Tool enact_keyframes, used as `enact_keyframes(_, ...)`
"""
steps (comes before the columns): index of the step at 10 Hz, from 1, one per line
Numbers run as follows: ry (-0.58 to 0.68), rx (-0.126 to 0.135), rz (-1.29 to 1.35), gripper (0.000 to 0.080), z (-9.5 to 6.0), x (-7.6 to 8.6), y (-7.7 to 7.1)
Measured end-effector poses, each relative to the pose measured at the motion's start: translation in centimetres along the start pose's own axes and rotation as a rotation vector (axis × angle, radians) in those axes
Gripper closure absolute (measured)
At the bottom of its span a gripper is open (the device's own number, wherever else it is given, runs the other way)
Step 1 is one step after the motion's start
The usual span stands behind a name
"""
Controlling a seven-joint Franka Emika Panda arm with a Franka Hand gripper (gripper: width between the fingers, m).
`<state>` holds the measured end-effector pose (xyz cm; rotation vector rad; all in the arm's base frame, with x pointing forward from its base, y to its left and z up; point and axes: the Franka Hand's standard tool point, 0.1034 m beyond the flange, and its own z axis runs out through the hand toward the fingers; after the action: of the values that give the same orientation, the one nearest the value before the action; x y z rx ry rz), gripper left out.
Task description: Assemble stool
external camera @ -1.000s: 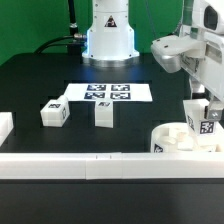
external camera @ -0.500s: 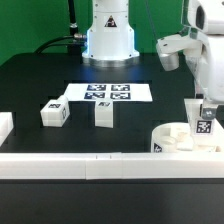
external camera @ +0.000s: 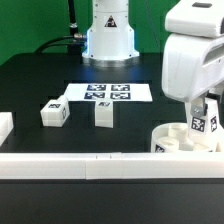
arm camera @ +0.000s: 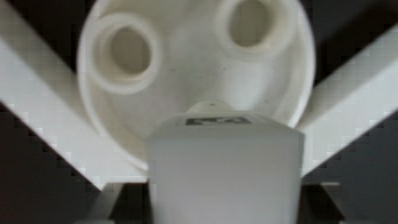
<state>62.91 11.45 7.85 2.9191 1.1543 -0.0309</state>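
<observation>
Tool (external camera: pixel 205 108) pinches 1 leg (external camera: pixel 200 124) above seat (external camera: pixel 175 138). 2 loose legs (external camera: pixel 53 112) (external camera: pixel 103 113) on worktop (external camera: pixel 30 80); seemingly none fitted yet.

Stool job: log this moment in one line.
gripper: shut on leg | leg: upright over seat, contact unclear | loose legs: two, away from seat

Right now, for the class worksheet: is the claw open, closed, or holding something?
Claw: closed, holding a short blocky white plastic leg with a black-and-white square tag.
</observation>
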Motion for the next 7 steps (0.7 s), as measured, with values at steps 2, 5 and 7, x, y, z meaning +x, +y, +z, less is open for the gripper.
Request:
enact_keyframes(2, 0.000, 0.001, 0.112, 0.0462, 0.00, -0.02, 0.02)
enact_keyframes(5, 0.004, 0.003, 0.346, 0.0462, -0.02, 0.05, -0.02)
enact_keyframes(7, 0.023, 0.026, 0.577, 0.0462, 0.14, -0.23, -0.30)
